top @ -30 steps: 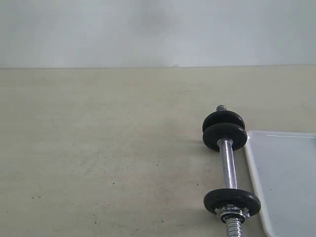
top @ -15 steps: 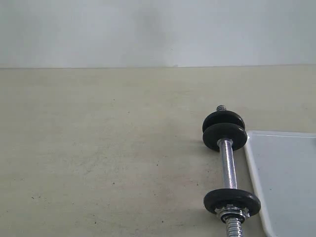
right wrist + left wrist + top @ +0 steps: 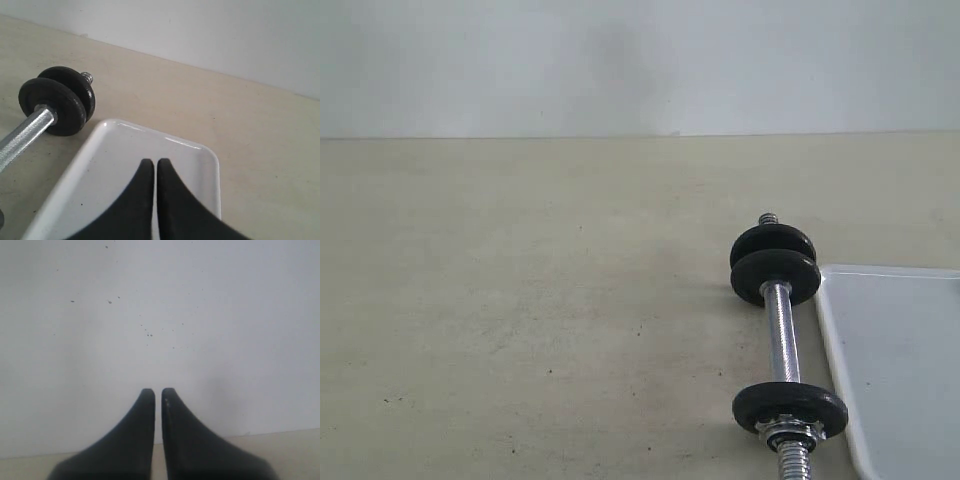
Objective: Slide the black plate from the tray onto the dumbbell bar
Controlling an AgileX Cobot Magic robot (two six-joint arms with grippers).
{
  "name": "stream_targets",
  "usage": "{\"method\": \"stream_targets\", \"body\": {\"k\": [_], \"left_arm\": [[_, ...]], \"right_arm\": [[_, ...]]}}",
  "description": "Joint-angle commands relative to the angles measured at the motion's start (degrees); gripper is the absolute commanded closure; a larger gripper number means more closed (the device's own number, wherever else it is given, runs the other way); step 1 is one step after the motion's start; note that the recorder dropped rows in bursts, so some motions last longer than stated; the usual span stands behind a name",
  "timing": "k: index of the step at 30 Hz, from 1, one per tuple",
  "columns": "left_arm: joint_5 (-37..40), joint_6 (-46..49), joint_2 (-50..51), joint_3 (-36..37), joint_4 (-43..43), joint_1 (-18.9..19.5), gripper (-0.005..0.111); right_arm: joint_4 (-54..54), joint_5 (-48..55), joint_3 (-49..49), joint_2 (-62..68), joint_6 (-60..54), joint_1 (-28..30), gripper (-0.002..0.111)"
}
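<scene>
The dumbbell bar lies on the table just left of the white tray. Two black plates sit together on its far end. A third black plate sits near the front end, with a silver nut against it. No plate lies on the part of the tray that shows. My right gripper hovers shut and empty over the tray, with the bar and the far plates beside it. My left gripper is shut, holds nothing and faces a pale wall.
A beige tabletop stretches left of the dumbbell to a pale back wall. The tray runs out of the exterior view at the right and bottom edges. Neither arm shows in the exterior view.
</scene>
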State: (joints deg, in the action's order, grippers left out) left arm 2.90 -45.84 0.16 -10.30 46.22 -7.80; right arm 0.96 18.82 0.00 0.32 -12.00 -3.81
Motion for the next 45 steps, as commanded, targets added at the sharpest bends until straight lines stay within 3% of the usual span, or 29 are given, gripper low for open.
{"method": "stream_targets", "body": {"k": [1,29,36,45], "left_arm": [[0.2,-0.4,-0.2,0.2,-0.3,0.2,0.102],[0.2,-0.3,-0.2,0.2,-0.3,0.2,0.102],[0.1,-0.3,-0.2,0.2,-0.3,0.2,0.102],[0.1,-0.3,-0.2,0.2,-0.3,0.2,0.102]], "right_arm": [[0.6,-0.1,0.0,-0.3,2.5,-0.1,0.108],[0.6,-0.1,0.0,-0.3,2.6,-0.1,0.108],[0.6,-0.1,0.0,-0.3,2.7,4.8,0.108],[0.6,-0.1,0.0,-0.3,2.7,5.0,0.108]]}}
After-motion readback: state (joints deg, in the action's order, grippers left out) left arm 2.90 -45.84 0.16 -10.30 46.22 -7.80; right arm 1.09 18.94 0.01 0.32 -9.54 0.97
